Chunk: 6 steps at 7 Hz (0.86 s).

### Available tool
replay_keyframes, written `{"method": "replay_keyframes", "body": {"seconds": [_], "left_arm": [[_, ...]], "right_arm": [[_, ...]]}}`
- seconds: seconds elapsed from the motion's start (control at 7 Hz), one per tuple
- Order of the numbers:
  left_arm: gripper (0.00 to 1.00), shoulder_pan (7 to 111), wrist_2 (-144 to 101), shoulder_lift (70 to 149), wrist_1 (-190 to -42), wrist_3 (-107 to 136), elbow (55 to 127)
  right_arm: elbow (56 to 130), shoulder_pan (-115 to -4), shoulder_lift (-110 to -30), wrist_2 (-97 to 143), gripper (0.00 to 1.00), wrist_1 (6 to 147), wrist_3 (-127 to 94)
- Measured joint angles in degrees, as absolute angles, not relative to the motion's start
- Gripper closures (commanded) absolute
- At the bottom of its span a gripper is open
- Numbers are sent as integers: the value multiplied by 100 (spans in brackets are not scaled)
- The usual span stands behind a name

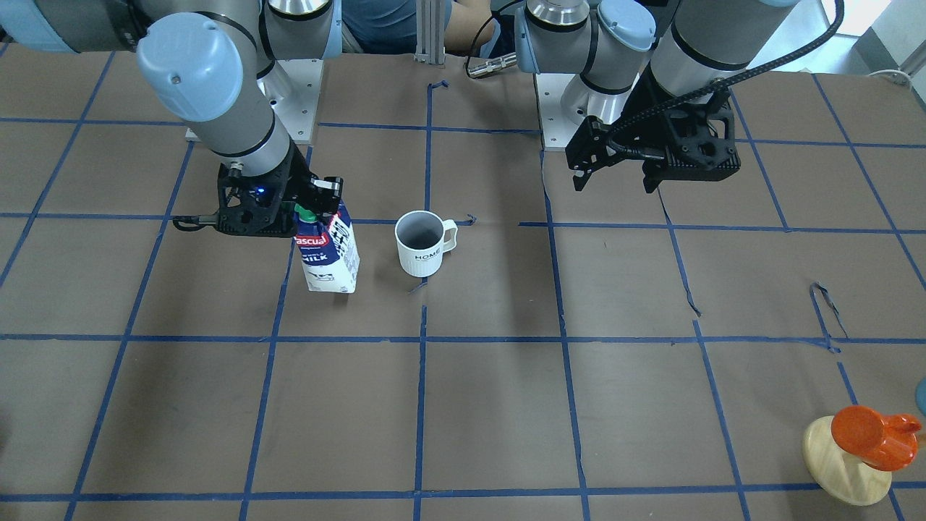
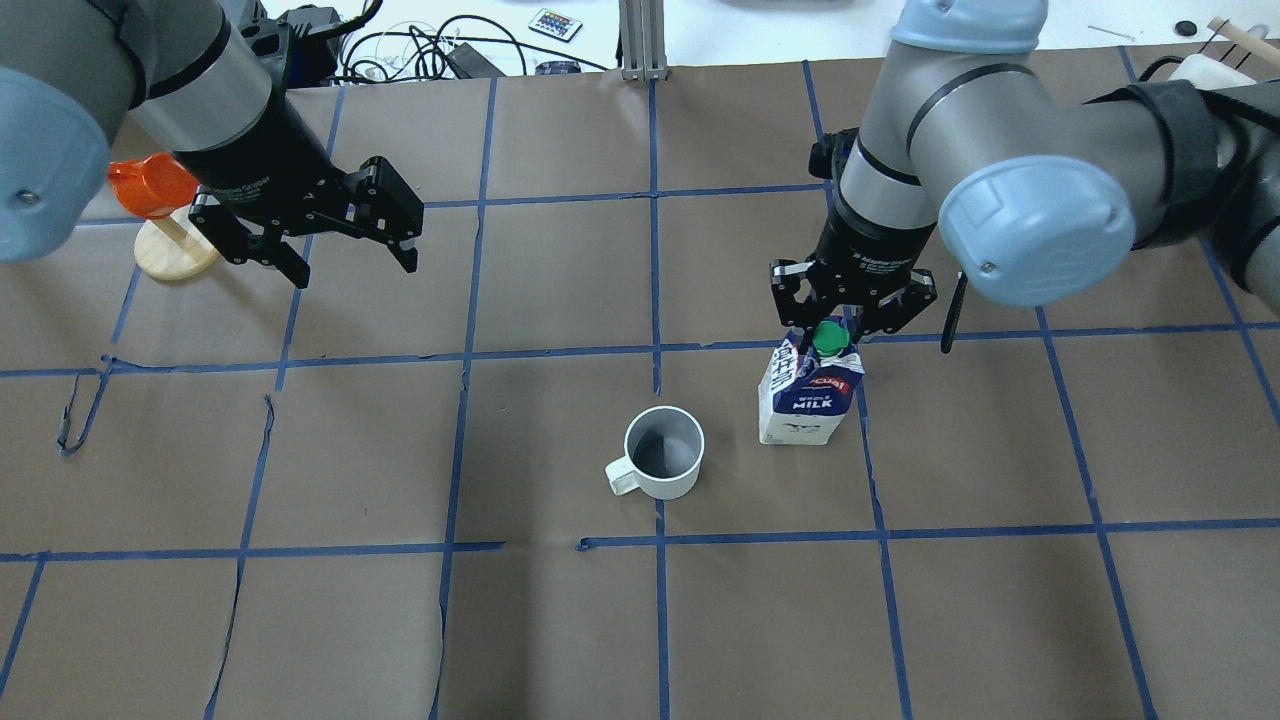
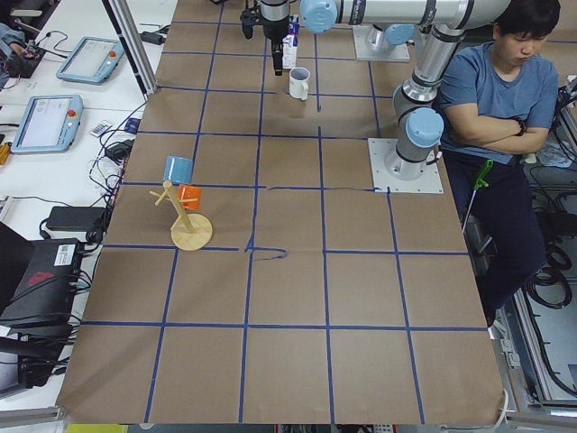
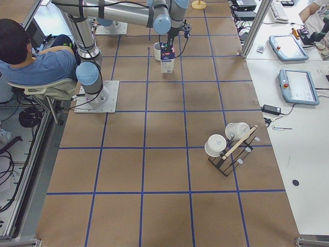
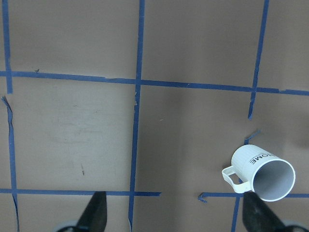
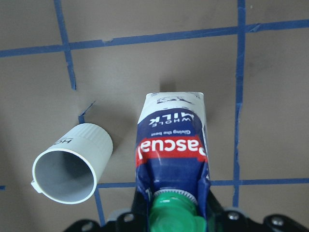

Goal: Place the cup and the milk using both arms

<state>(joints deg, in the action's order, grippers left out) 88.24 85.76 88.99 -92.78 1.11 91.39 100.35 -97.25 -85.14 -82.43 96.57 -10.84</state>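
The white ribbed cup [image 1: 419,246] stands upright on the brown table, handle toward the robot's left; it also shows in the overhead view [image 2: 663,455] and both wrist views [image 5: 263,174] [image 6: 72,164]. The milk [image 1: 331,257] is held just above the table beside it, a small gap apart [image 2: 805,400] [image 6: 174,140]. My right gripper [image 2: 830,335] [image 1: 318,210] comes down from above and is shut on the carton's gabled top by the green cap. My left gripper [image 2: 355,272] [image 1: 615,186] is open and empty, raised above the table well away from the cup.
An orange cup on a wooden stand [image 2: 150,190] [image 1: 864,441] sits at the table's far left corner. A rack with white mugs [image 4: 229,144] stands near the right end. A seated person [image 3: 500,81] is behind the robot bases.
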Motion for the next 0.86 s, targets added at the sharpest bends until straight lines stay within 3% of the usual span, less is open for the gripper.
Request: {"method": "replay_keyframes", "body": {"seconds": [0.57, 0.86], "left_arm": [[0, 8757, 8674, 8874, -9448, -316, 9098], [0, 8748, 8675, 8866, -9517, -332, 9095]], "right_arm": [[10344, -10138, -8483, -8160, 71, 10132, -1380], [10424, -10183, -8468, -8164, 61, 10212, -1535]]}}
